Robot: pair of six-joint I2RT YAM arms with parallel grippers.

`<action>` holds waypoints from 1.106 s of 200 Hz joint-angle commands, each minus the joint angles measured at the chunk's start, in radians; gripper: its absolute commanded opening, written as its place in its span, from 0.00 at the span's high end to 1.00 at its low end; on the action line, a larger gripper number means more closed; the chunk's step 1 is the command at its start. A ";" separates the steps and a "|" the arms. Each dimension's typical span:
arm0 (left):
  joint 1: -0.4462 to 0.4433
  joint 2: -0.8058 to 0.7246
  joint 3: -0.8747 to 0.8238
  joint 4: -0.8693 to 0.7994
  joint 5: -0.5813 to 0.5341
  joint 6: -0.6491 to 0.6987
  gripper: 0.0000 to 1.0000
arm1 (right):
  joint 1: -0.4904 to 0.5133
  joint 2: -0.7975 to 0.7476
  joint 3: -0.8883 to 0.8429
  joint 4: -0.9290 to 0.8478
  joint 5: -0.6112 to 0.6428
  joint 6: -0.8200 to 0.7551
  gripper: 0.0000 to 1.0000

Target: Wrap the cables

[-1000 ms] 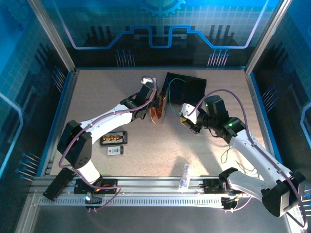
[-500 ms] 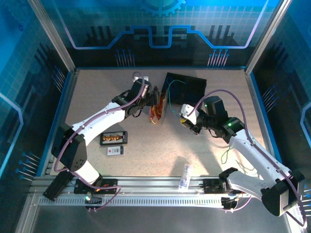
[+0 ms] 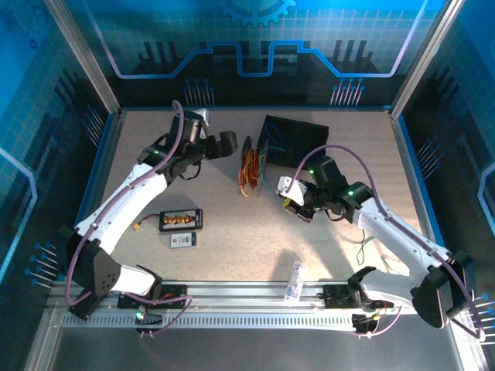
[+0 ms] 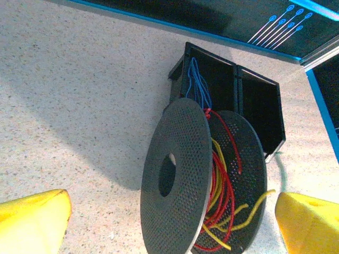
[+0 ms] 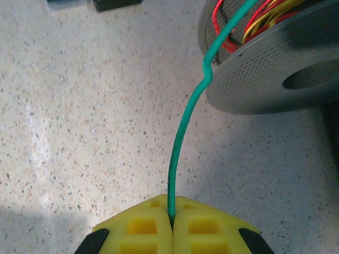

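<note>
A black perforated spool (image 4: 177,180) stands on edge on the table, with red and yellow cables (image 4: 220,185) wound between its discs. Blue cables (image 4: 197,84) run up into the black box (image 4: 254,106) behind it. My left gripper (image 4: 169,227) is open, its yellow fingertips (image 4: 32,222) wide apart and clear of the spool. From above, the left gripper (image 3: 227,144) sits just left of the spool (image 3: 249,166). My right gripper (image 5: 172,227) is shut on a green cable (image 5: 183,132) that rises to the spool (image 5: 275,79). In the top view the right gripper (image 3: 288,197) is right of the spool.
A small black board with orange connectors (image 3: 180,220) and a white card (image 3: 183,240) lie left of centre. A clear packet (image 3: 294,280) rests on the front rail. Loose green wire (image 3: 362,247) lies by the right arm. Blue walls edge the table.
My left gripper has let go of the spool and drawn back to the left. The spool now stands alone. The right gripper, still holding the green cable, shifted slightly left and nearer.
</note>
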 commanded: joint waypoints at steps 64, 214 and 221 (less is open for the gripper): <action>0.003 0.090 0.213 -0.217 0.116 0.152 0.01 | 0.082 0.111 0.151 -0.094 0.204 -0.209 1.00; -0.027 0.463 0.620 -0.519 0.121 0.288 0.01 | -0.006 0.221 0.264 -0.251 0.130 -0.695 1.00; -0.033 0.483 0.643 -0.539 0.107 0.298 0.01 | -0.014 0.216 0.261 -0.243 0.117 -0.713 1.00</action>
